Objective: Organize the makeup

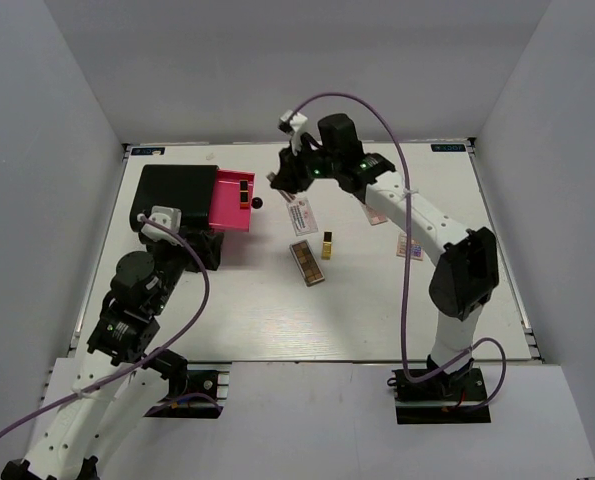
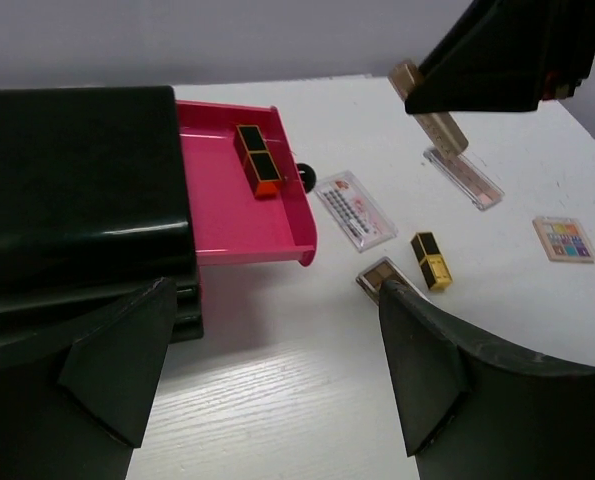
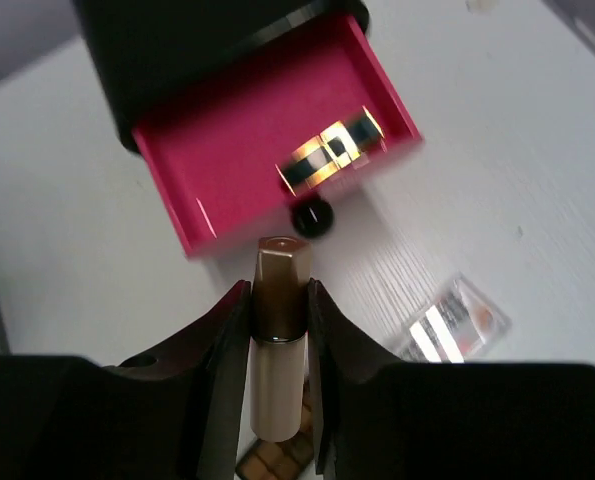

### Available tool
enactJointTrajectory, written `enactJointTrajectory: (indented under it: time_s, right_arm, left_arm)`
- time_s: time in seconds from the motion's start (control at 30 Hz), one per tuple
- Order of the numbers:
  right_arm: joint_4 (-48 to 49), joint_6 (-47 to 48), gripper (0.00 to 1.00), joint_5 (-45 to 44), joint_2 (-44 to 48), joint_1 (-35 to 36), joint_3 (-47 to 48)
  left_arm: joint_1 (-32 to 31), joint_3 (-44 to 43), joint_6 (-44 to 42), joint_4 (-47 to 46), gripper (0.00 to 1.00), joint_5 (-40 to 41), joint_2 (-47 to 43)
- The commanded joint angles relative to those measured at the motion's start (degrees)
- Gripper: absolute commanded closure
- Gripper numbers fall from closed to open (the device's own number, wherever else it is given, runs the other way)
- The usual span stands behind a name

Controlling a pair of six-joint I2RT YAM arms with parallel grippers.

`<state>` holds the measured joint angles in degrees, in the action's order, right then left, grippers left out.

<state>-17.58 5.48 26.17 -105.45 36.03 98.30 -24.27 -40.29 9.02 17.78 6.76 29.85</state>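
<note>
Right wrist view: right claw [image 3: 278, 295] clenched on a rose-beige lipstick tube [image 3: 277, 350], aloft just before the open pink drawer [image 3: 227, 175], where a gold-and-black lipstick [image 3: 332, 150] lies. Left claw [image 2: 277, 290] gapes empty beside the black case [image 2: 77, 180].

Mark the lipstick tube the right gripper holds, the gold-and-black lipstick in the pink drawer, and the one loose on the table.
held lipstick tube [image 3: 280, 340], right wrist view, cap's lower edge.
stowed gold-and-black lipstick [image 2: 258, 160], left wrist view, middle of body.
loose gold-and-black lipstick [image 2: 431, 262], left wrist view, middle of body.
</note>
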Motion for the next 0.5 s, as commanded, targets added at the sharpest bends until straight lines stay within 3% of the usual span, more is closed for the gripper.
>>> enactJointTrajectory:
  time_s: [0.0, 0.27, 0.43, 0.47]
  right_arm:
    - [5.71, -10.82, 0.99, 4.32, -6.07, 1.85, 7.22]
    - [18.80, -25.05, 1.00, 0.90, -13.99, 6.15, 13.40]
    - [21.10, -27.80, 1.00, -0.60, -19.35, 7.47, 19.46]
    - [21.27, -28.06, 0.96, -0.86, -19.88, 7.65, 19.65]
  left_arm:
    - [0.19, 0.83, 0.56, -0.91, 0.08, 5.18, -2.50]
    - [0.19, 1.36, 0.48, -1.17, 0.08, 8.26, -3.57]
    - [0.19, 1.18, 0.48, -0.91, 0.08, 8.88, -2.42]
    - [0.19, 1.18, 0.48, -0.91, 0.08, 8.97, -2.34]
